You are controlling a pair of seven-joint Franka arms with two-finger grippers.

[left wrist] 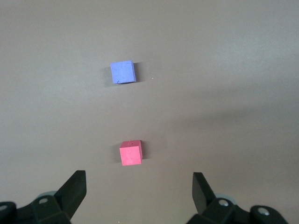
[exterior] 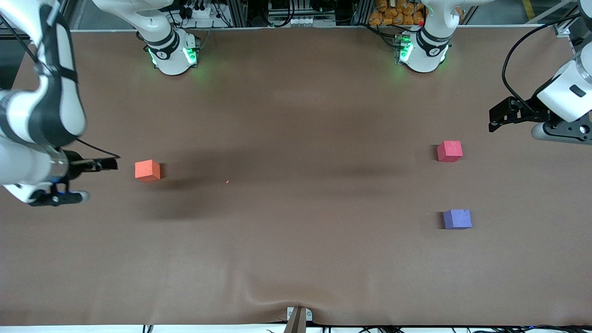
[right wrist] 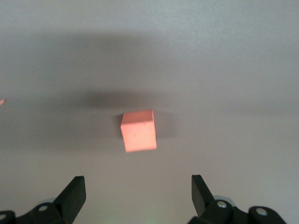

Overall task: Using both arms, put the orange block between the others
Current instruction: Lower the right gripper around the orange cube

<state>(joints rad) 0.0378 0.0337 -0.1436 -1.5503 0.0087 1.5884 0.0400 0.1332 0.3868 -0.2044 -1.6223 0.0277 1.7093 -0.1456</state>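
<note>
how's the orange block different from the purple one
Colour: the orange block is orange, the purple block purple-blue. Place: the orange block sits alone toward the right arm's end of the table, the purple block toward the left arm's end, near the red-pink block. The purple block lies nearer the front camera than the orange block. Both are small matte cubes of like size, resting untouched on the table.

The orange block (exterior: 147,170) is a flat matte orange, the two others a red-pink cube (exterior: 449,151) and a purple-blue cube (exterior: 457,219). All lie on a plain brown table cover (exterior: 296,240). The arms (exterior: 41,106) are white with black bands, their bases (exterior: 173,55) lit green.
</note>
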